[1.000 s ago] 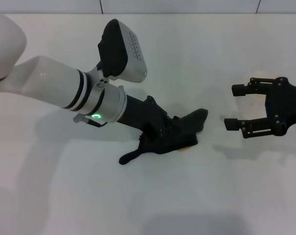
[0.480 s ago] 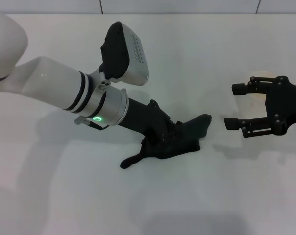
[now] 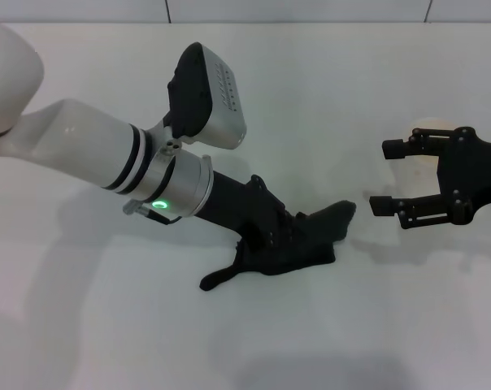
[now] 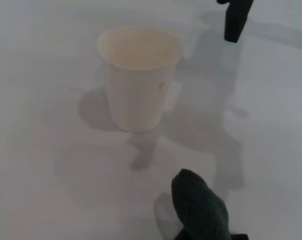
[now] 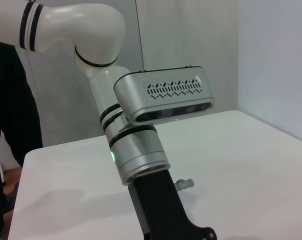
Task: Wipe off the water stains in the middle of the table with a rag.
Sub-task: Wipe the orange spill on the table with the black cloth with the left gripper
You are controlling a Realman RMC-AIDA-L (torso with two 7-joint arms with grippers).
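While left end effector presses rag, table, bare white all round

1. You cannot see the water stains; the rag covers that spot on the table.
2. The left gripper's fingertips are buried in the rag.
3. The right gripper hides most of the cup from the head.

One rag, one cup and two grippers, left and right, are sitting over one table.
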